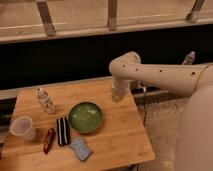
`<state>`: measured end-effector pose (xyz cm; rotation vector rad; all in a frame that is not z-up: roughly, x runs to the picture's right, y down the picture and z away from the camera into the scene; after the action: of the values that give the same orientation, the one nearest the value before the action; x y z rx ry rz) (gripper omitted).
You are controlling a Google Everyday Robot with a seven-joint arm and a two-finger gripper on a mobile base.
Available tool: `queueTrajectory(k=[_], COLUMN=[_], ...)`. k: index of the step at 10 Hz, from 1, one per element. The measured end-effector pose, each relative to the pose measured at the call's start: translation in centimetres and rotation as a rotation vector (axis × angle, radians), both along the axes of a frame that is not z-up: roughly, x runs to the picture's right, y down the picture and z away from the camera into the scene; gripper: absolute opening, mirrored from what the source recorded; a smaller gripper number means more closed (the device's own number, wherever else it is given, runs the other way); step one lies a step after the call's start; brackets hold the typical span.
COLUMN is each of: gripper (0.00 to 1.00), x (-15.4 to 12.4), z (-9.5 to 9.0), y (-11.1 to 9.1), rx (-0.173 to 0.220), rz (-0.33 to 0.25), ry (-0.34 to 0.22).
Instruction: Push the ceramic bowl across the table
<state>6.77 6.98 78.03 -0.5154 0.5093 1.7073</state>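
Observation:
The green ceramic bowl (85, 117) sits upright on the light-brown wooden table (122, 137), a little right of its middle. My gripper (118, 93) hangs from the white arm over the table's back right part. It is up and to the right of the bowl and apart from it. The gripper's tip points down at the tabletop.
A whitish plastic cup (22, 127) stands at the left edge and a small clear bottle (45, 100) at the back left. A dark striped packet (62, 131), a red-brown bar (48, 140) and a blue sponge (80, 148) lie in front of the bowl. A dark wall runs behind the table.

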Motion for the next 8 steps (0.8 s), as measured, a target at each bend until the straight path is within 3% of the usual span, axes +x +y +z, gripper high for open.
queueTrajectory(k=[1,6,8], gripper=[0.00,0.00,0.00], x=[0.2,0.0,-0.4], z=[0.8,1.0,1.4], y=[0.9,1.0,2.0], rx=[-0.022,-0.027,-0.070], rz=[-0.003,-0.008,-0.022], ry=[0.009,0.008,0.003])
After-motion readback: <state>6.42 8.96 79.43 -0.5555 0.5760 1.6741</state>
